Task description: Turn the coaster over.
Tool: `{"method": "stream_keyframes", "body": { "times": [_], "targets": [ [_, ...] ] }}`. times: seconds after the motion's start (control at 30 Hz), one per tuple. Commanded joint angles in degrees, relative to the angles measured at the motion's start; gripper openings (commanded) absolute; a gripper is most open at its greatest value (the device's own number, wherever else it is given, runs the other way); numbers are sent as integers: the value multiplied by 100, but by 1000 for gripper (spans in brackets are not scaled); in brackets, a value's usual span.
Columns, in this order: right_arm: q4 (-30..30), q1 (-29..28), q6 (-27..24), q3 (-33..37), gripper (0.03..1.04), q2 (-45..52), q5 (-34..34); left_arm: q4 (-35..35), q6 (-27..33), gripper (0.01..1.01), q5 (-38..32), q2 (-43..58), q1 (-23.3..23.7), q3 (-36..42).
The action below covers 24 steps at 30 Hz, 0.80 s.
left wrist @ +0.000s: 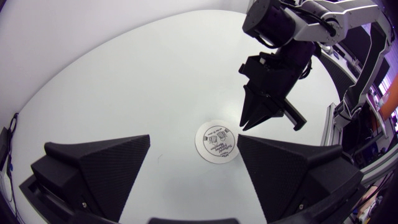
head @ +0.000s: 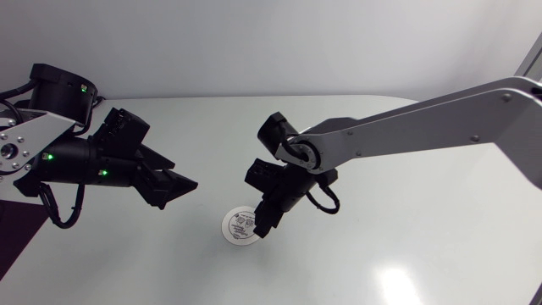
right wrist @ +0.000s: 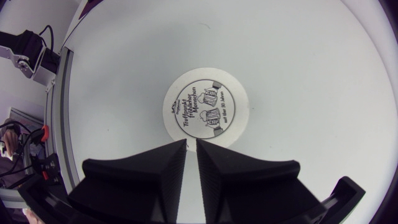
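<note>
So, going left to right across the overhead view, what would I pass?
Left arm → left arm's black fingers → coaster → right arm's black fingers, at the coaster's right edge → right arm's silver link.

Head camera is fixed above the table [head: 406, 254], looking down from well back, with my left arm [head: 76, 157] and right arm [head: 406, 127] coming in from opposite sides. Left wrist camera looks over the left gripper [left wrist: 194, 146] across the table at mid range. Right wrist camera points nearly straight down, close in. All three share the coaster [right wrist: 205, 107] and the surface around it. The left wrist view also catches my right gripper [left wrist: 249, 121].
</note>
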Motion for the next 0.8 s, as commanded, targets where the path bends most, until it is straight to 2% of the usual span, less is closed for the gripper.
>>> {"method": "stream_keyframes", "body": {
  "times": [0.0, 0.13, 0.37, 0.63, 0.77],
  "targets": [
    [-212, 73, 78, 209, 48, 341, -6, -45, -158, 982, 100, 127, 55, 97],
    [-459, 46, -10, 385, 48, 569, -216, -63, -263, 982, 100, 189, 125, 150],
    [-511, 2, -98, 411, 48, 842, -252, -335, -307, 984, 108, 540, 327, 387],
    [-494, -358, -265, 490, 48, 1044, -234, -406, -316, 984, 108, 769, 397, 440],
    [-520, -692, -362, 772, 48, 1272, -208, -397, -316, 984, 108, 795, 389, 440]
  ]
}}
